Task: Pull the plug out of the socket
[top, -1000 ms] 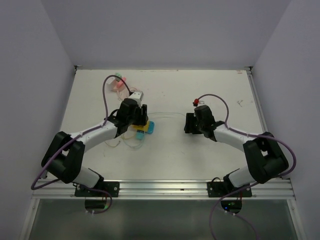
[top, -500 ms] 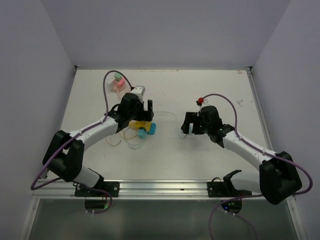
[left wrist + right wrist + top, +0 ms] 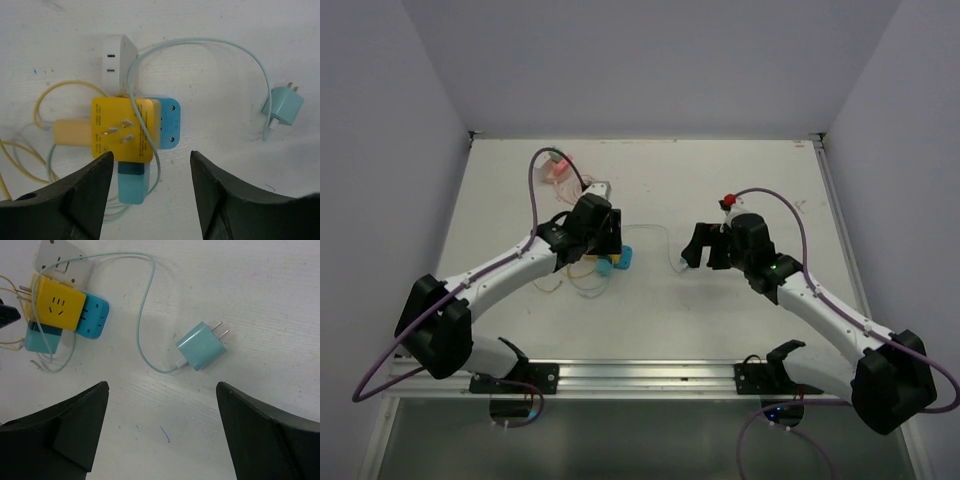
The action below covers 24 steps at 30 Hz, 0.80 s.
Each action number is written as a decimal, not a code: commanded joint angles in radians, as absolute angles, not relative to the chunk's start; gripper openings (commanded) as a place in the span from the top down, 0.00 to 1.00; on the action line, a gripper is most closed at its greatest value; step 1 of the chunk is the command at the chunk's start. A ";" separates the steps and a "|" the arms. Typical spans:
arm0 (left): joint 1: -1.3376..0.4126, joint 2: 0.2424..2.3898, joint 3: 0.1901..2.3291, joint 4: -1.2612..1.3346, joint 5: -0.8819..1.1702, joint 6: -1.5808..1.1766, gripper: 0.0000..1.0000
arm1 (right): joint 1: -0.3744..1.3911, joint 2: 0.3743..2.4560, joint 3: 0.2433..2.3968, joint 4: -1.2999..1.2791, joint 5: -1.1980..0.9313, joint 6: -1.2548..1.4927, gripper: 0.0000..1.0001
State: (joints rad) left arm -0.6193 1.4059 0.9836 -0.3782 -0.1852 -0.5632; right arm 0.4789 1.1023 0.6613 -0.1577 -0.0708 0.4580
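The teal plug (image 3: pixel 200 346) lies loose on the white table, prongs bare, its thin cable (image 3: pixel 145 300) looping back to the socket cluster. The cluster is a yellow socket block (image 3: pixel 122 129) joined to a blue adapter (image 3: pixel 170 122), a white adapter (image 3: pixel 116 62) and a pale teal block (image 3: pixel 132 184). My left gripper (image 3: pixel 150 154) is open and empty, above the cluster's near edge. My right gripper (image 3: pixel 161 385) is open and empty, just short of the plug. In the top view the left gripper (image 3: pixel 608 240) is over the cluster (image 3: pixel 595 266) and the right gripper (image 3: pixel 705 250) is beside the plug (image 3: pixel 678 264).
Yellow wires (image 3: pixel 47 95) curl on the table left of the cluster. A pink and green item (image 3: pixel 555 166) lies at the back left. White walls close the table (image 3: pixel 650 310) at the back and on both sides.
The left gripper has lifted off the socket cluster and opened. The plug now lies free beside the right gripper, and the right arm has swung outward.
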 commanded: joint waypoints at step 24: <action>-0.825 1.617 1.104 -0.554 -0.471 -0.713 0.74 | 0.483 0.937 0.598 -0.178 -0.060 0.472 0.01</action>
State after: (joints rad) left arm -0.8196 1.6062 1.0679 -0.5426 -0.4267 -0.6914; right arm 0.4789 0.9524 0.6106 -0.1734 -0.0696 0.4782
